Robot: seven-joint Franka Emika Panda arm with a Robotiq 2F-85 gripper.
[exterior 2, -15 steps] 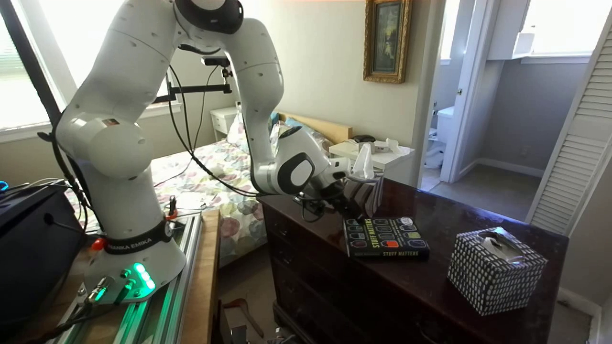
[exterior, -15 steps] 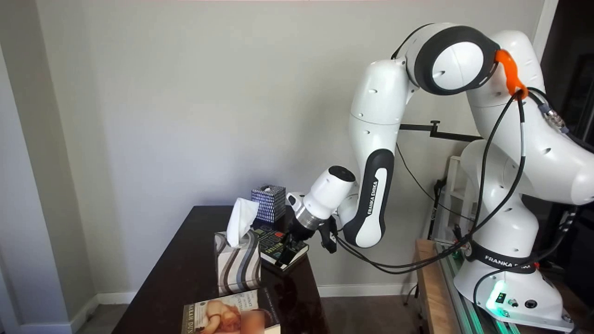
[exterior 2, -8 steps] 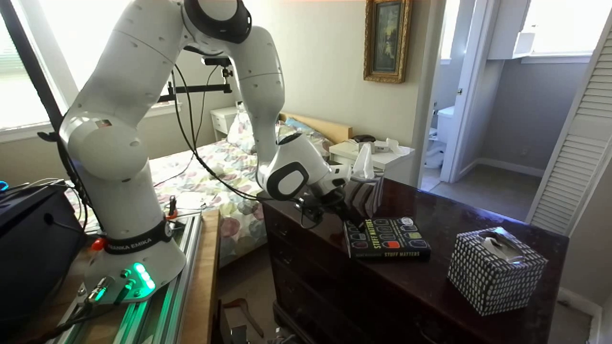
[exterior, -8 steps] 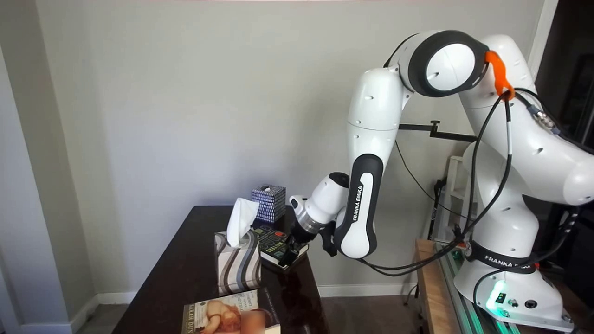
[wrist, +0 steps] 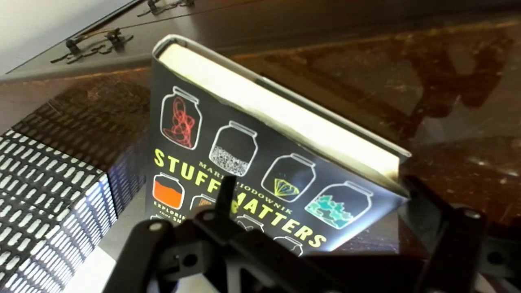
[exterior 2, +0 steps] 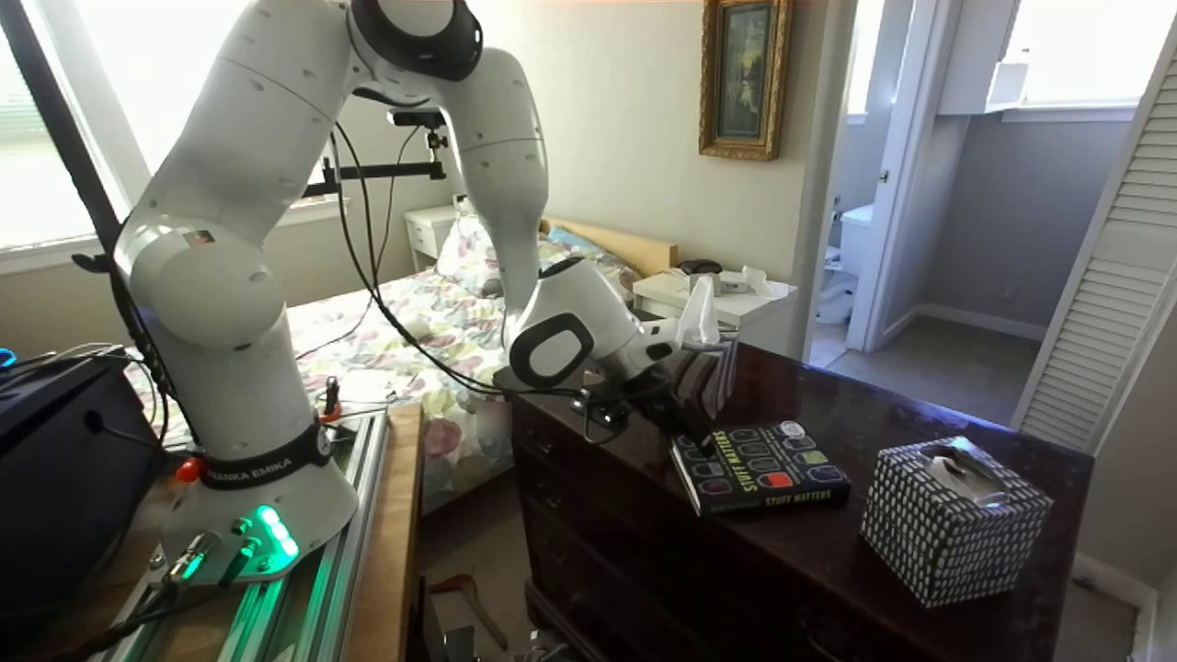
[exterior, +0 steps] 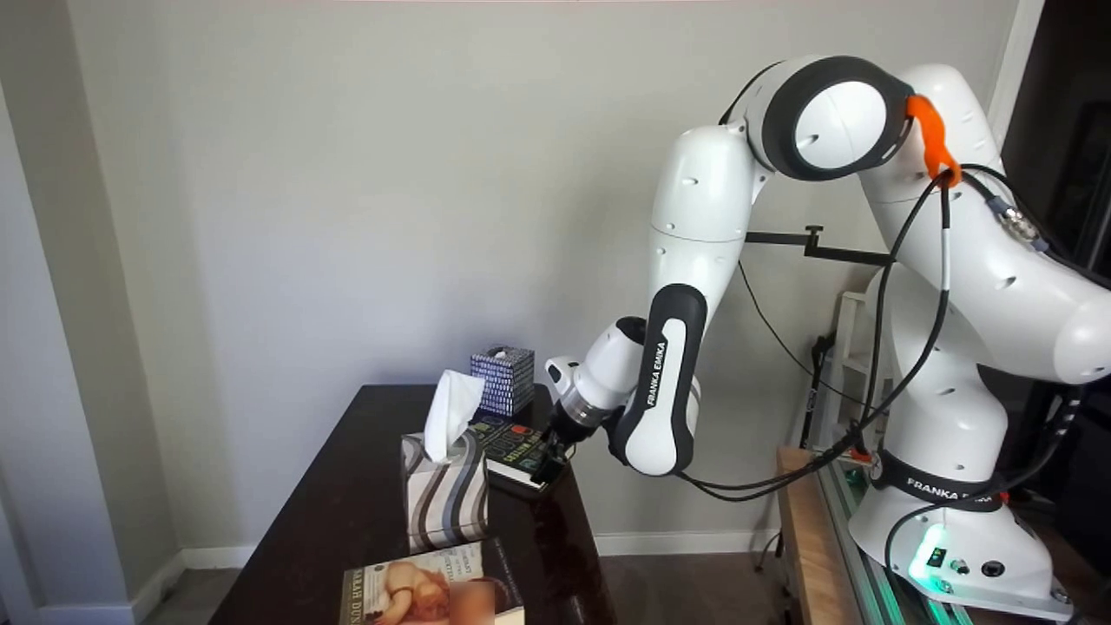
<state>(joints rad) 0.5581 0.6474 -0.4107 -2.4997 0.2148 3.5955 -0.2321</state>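
A dark book with yellow "STUFF MATTERS" lettering [wrist: 281,203] lies face up on the dark dresser [exterior 2: 809,395], in both exterior views and the wrist view. My gripper [wrist: 319,185] is open and tilted down over one end of it. One finger [wrist: 226,197] overlaps the cover in the wrist view. Beside the book's near corner is the opposite finger [wrist: 423,203], apparently touching it. The cover lies across the gap, not pinched. In an exterior view the fingertips of my gripper [exterior 2: 703,443] reach the book's edge; their exact contact is hard to see.
A patterned tissue box [exterior 2: 956,524] stands beyond the book's spine. Close to the gripper's other side is a striped tissue box [exterior: 444,495] with a tall white tissue. Another book [exterior: 417,586] lies past it. The dresser edge runs close to the book.
The book has slid toward the patterned tissue box and turned somewhat. My gripper has moved the same way, and the arm dipped lower at first. The jaws have stayed open.
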